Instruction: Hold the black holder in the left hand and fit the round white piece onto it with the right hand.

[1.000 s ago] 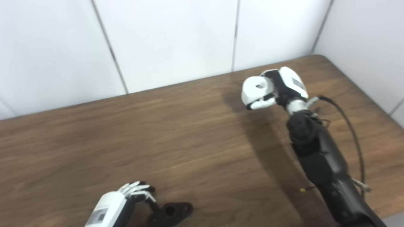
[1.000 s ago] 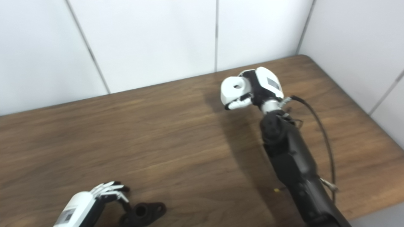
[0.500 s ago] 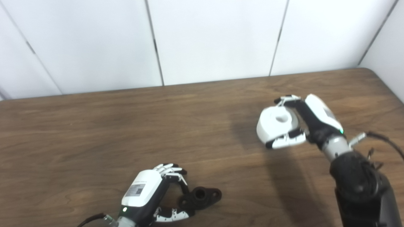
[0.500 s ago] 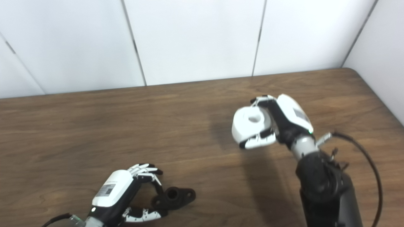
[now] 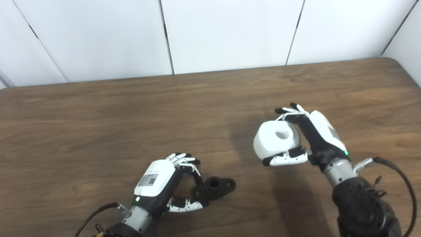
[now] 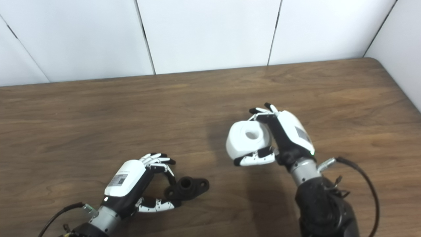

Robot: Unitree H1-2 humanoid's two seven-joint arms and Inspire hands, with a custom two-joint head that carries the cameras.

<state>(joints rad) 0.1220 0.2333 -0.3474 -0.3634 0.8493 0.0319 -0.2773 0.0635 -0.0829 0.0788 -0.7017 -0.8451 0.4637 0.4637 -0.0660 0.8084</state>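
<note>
The black holder (image 5: 215, 187), a short tube with flat ears, lies on the wooden table (image 5: 98, 115) near the front. My left hand (image 5: 159, 182) rests beside it, fingers and thumb closed around its left ear. My right hand (image 5: 317, 138) hovers above the table to the right, shut on the round white piece (image 5: 276, 141), whose centre hole faces up. The white piece sits up and to the right of the holder (image 6: 189, 187), with a clear gap between them.
White wall panels (image 5: 230, 33) rise directly behind the table's far edge. The table's rounded right corner (image 5: 399, 61) is at the upper right. A black cable (image 5: 404, 184) loops off my right forearm.
The camera has swung left and down. The right hand carried the white piece from near the far edge toward the holder. The left hand kept hold of the holder's left ear.
</note>
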